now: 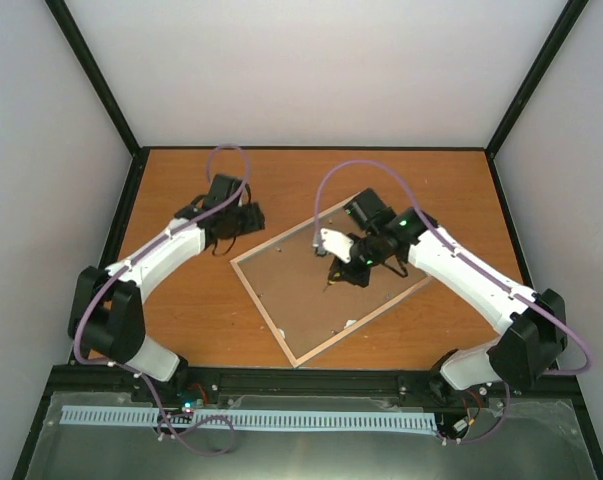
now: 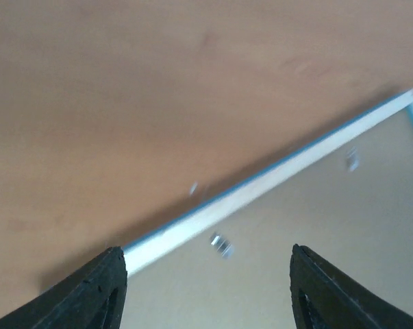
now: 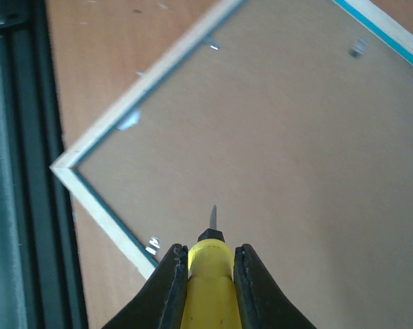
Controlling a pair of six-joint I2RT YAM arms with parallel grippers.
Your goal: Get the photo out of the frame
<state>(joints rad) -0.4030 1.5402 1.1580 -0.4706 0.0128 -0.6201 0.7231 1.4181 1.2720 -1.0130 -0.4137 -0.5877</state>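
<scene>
The frame [image 1: 281, 338] lies face down in the middle of the table, its brown backing board [image 1: 311, 305] up, with small metal tabs along its edges. The photo is hidden under the board. My right gripper [image 1: 346, 268] hovers over the board and is shut on a yellow-handled screwdriver [image 3: 207, 274] whose tip points at the board [image 3: 274, 137]. A tab [image 3: 153, 244] sits by the frame edge left of the tip. My left gripper [image 1: 239, 222] is open and empty above the frame's far-left edge [image 2: 261, 184], with a tab [image 2: 221, 245] between the fingers.
Black rails [image 1: 311, 382] run along the table's near edge, close to the frame's near corner [image 3: 55, 166]. Grey walls enclose the table on three sides. Purple cables loop above both arms.
</scene>
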